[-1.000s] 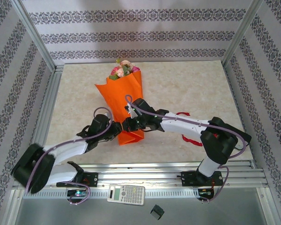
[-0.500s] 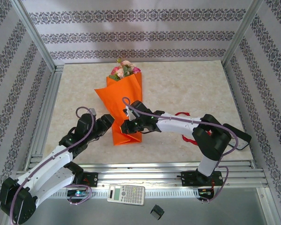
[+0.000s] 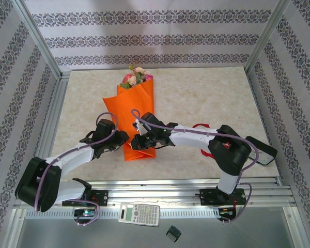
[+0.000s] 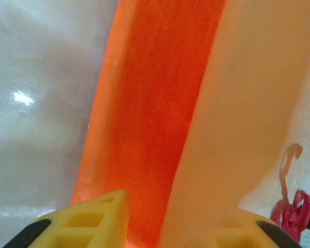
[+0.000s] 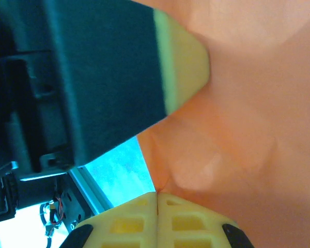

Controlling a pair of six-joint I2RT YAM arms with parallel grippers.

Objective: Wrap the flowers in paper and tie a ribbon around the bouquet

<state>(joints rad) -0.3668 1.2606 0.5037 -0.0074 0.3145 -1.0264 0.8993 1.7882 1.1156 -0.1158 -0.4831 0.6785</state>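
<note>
The bouquet (image 3: 139, 111) lies flat on the table (image 3: 212, 93), left of centre. Its long axis runs near to far, nearly straight. The flowers (image 3: 136, 76) point at the back wall, and the narrow end points towards the arm bases. The right gripper (image 3: 136, 142) sits on that narrow end, jaws closed flat together, with the paper (image 4: 160, 103) puckering into their tips. The left gripper (image 3: 122, 140) is at the cone's near left edge. Its yellow fingers (image 4: 101, 214) stand somewhat apart with a fold between them, and I cannot tell whether they pinch it. The stems are hidden inside the wrap. The ribbon (image 3: 200, 125) is mostly covered by the right arm.
</note>
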